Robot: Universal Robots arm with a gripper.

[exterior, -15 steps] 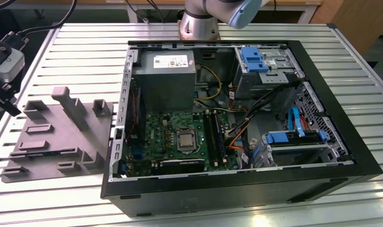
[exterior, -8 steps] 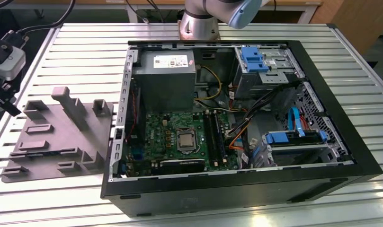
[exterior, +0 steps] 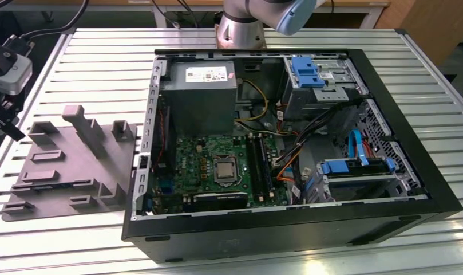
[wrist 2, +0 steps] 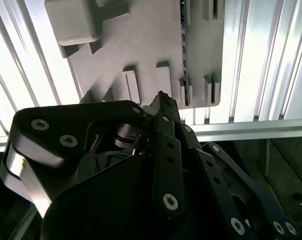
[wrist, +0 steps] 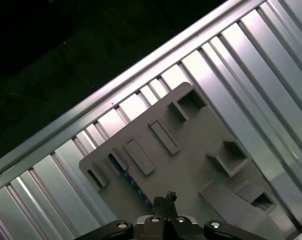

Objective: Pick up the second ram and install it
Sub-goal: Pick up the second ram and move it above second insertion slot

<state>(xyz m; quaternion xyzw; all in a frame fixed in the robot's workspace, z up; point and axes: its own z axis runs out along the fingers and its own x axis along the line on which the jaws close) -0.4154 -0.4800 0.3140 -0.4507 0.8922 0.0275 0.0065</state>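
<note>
You have the black linkage gripper (wrist: 166, 199) hovering, tips pinched together on nothing, over the grey moulded fixture tray (wrist: 201, 165), along 1 side of which the thin dark second ram (wrist: 127, 176) stands on edge; best, I judge, square your jaws across its mid-length.

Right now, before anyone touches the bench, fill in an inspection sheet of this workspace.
Surface: slatted metal table.
Job's things: second ram stands edge-on in a slot of the grey fixture plate.
Clutter: open computer case beside the plate.
Grippers: claw shut, empty, over the plate near the ram.
Cables: coloured leads inside the case.
Surroundings: wooden furniture beyond the table.
</note>
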